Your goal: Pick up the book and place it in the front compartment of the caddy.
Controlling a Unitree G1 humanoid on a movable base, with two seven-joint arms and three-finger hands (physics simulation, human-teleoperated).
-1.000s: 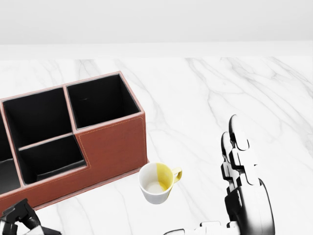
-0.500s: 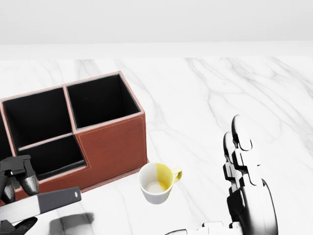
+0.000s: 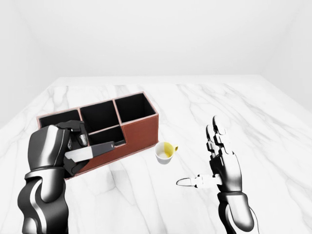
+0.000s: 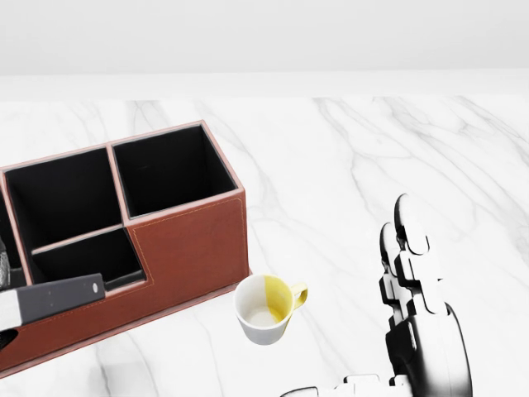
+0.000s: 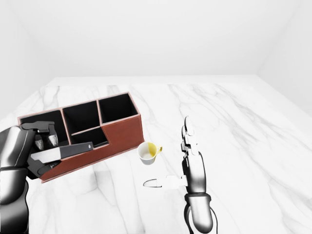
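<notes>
The left hand [image 3: 61, 148] grips the book [image 3: 90, 151] above the caddy's [image 3: 139, 129] near-left edge; the right hand [image 3: 220, 158] is spread.

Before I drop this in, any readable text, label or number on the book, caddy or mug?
None readable.
book in the left hand: plain grey cover and pale edge, no title showing.
caddy: bare brown walls, no label.
mug: white and yellow, unmarked.
</notes>
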